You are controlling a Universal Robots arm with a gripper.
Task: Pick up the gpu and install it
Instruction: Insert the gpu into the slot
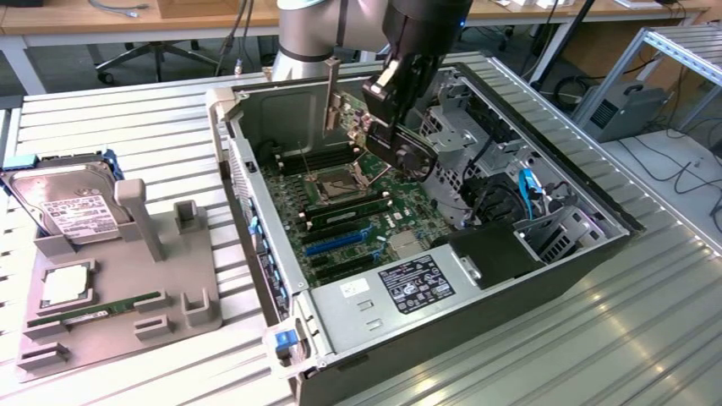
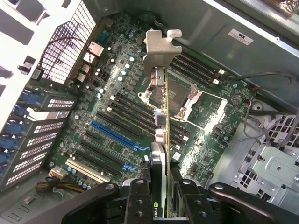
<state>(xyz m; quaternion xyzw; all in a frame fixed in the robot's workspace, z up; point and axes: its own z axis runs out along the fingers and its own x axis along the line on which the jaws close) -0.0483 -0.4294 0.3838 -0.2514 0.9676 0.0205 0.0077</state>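
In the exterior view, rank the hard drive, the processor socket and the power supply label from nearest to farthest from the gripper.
1. Processor socket, on the motherboard below the gripper, which holds the gpu.
2. Power supply label, at the case's end toward the camera.
3. Hard drive, outside the case, exterior view's left.

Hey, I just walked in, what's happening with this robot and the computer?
The robot arm's gripper is clamped on the gpu, holding it on edge above the motherboard inside the open computer case. The card's silver bracket points away from the gripper. The card is not yet seated in any slot and hangs over the area around the processor socket.
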